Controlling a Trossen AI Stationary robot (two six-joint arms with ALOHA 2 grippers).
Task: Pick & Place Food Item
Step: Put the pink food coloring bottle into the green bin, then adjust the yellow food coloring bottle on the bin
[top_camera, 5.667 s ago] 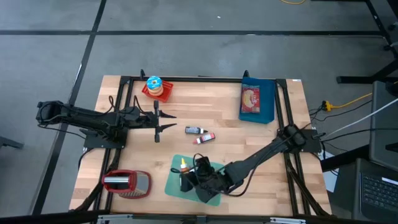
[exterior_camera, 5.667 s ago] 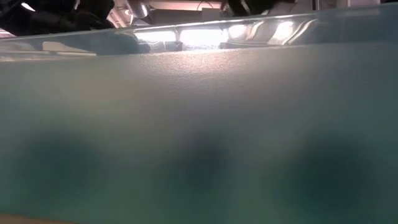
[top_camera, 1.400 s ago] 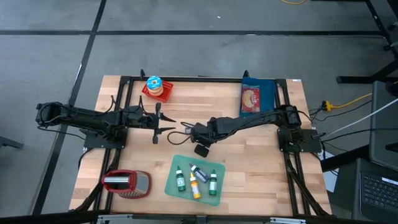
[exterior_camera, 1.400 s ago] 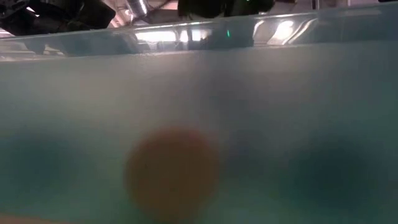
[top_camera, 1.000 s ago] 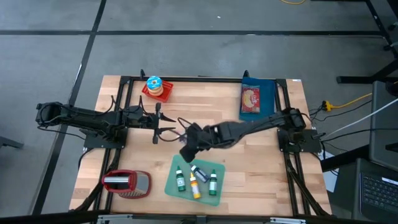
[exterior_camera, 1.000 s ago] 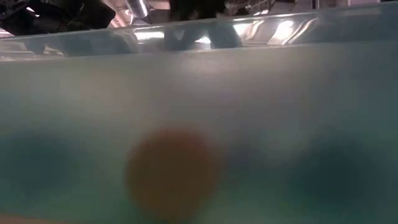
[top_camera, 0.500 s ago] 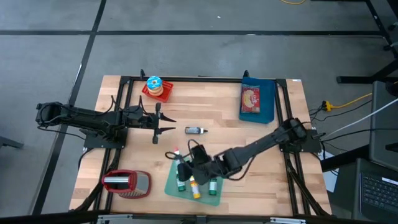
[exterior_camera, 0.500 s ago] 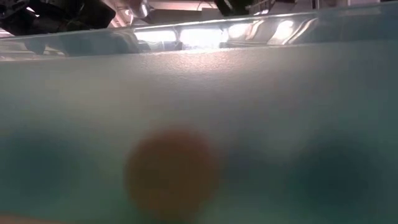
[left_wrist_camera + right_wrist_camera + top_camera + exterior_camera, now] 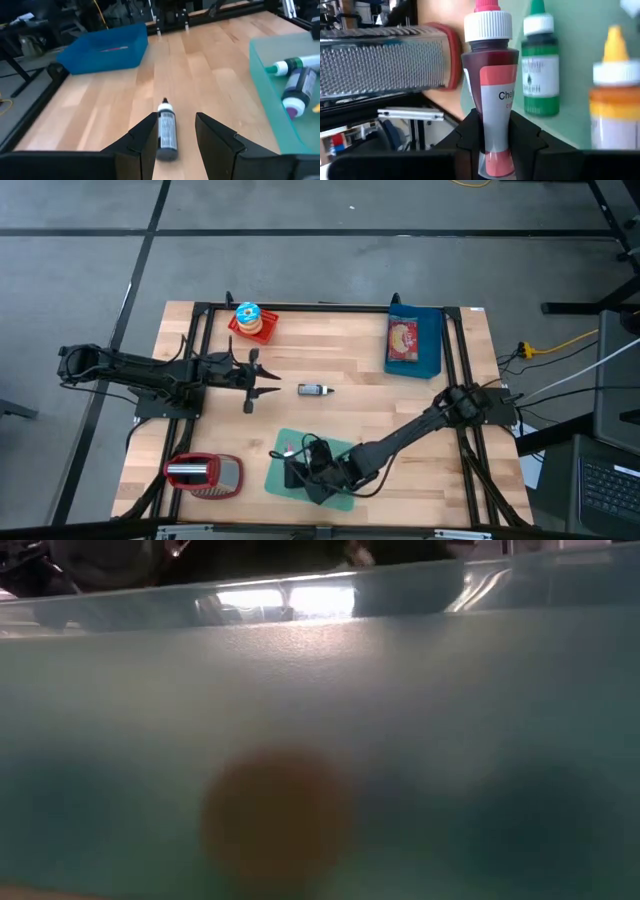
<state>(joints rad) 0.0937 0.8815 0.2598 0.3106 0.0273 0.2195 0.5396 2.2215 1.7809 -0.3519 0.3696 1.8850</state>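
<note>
Right wrist view: right pincer [image 9: 492,127] clamped on red bottle [image 9: 491,85]; green bottle [image 9: 538,65] in teal tray [image 9: 575,30].

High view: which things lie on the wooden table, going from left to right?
Red-framed metal grater → stacked colourful toy on a red plate → small dark bottle lying flat → blue rectangular tray.

**Two dark arms, black claws**

Both arms are matt black and slender, built of jointed segments with thin black cables looping along them. The left claw [image 9: 174,137] has two flat, angular black fingers with bevelled edges. The right claw [image 9: 496,135] shows the same blocky black fingers.
</note>
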